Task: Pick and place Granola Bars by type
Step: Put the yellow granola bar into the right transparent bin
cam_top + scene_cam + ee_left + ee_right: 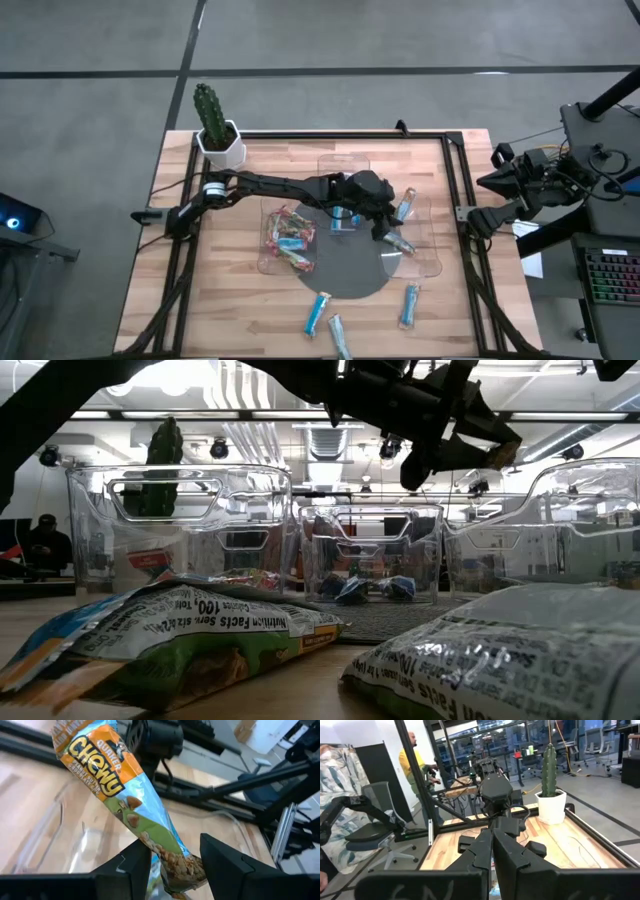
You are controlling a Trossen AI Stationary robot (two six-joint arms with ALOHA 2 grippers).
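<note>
A granola bar (pixel 125 805) in a blue, green and orange wrapper sticks out from my left gripper (pixel 172 870), which is shut on it above the clear right tray (pixel 425 245). In the low view its orange end (pixel 505 455) shows high above the table. Another bar (pixel 397 243) lies in that tray below the gripper. The left tray (pixel 262 262) holds several red and blue bars (pixel 288 238). My right gripper (pixel 492 850) is shut on nothing, off the table's right edge. My left gripper has the bar's plain end (pixel 185 867) between its two fingers, one finger on each long edge. The fingers run along the bar, coming from the table's left, tipped a little down. The bar is lifted clear and its orange end (pixel 95 755) points on past the fingertips.
Three bars lie loose near the front edge (pixel 317 312), (pixel 340 335), (pixel 410 305); two of them fill the low view's foreground (pixel 170 640), (pixel 500 650). A middle tray (pixel 350 165) holds blue bars. A dark round mat (pixel 350 270) lies under the trays. A potted cactus (pixel 215 125) stands far left.
</note>
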